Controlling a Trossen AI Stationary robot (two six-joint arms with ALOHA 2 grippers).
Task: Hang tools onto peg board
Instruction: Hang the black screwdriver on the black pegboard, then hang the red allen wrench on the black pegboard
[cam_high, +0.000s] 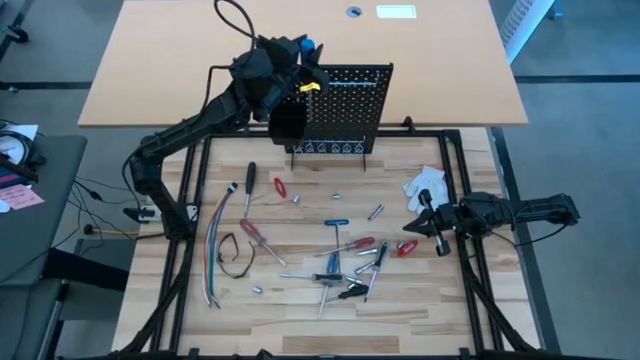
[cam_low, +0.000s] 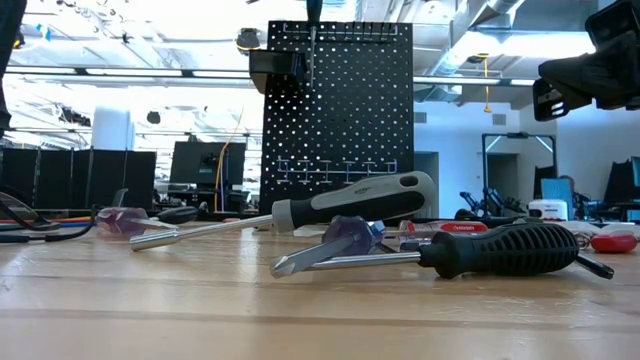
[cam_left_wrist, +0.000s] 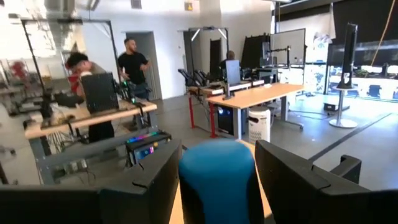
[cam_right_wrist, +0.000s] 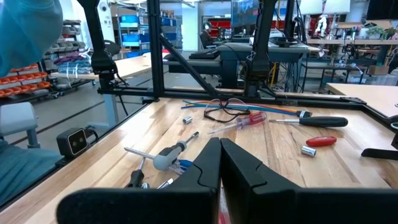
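One blue-handled tool going onto the peg board, most tools left on the desk.
High view: my left gripper (cam_high: 300, 62) sits over the peg board (cam_high: 345, 105) top rail, far centre; the tools (cam_high: 340, 265) lie scattered nearer. Low view: the tools lie piled in front of the peg board. Left wrist: jaws parted around blue handle (cam_left_wrist: 217, 180). Right wrist: right gripper (cam_right_wrist: 219, 163) idle, jaws closed, empty.

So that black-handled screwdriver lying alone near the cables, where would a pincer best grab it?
Probably on the thick black handle of the black-handled screwdriver, coming straight down from above. It lies flat on the table with bare wood on both sides, so fingers could straddle it across its width. The thin shaft offers less to hold.
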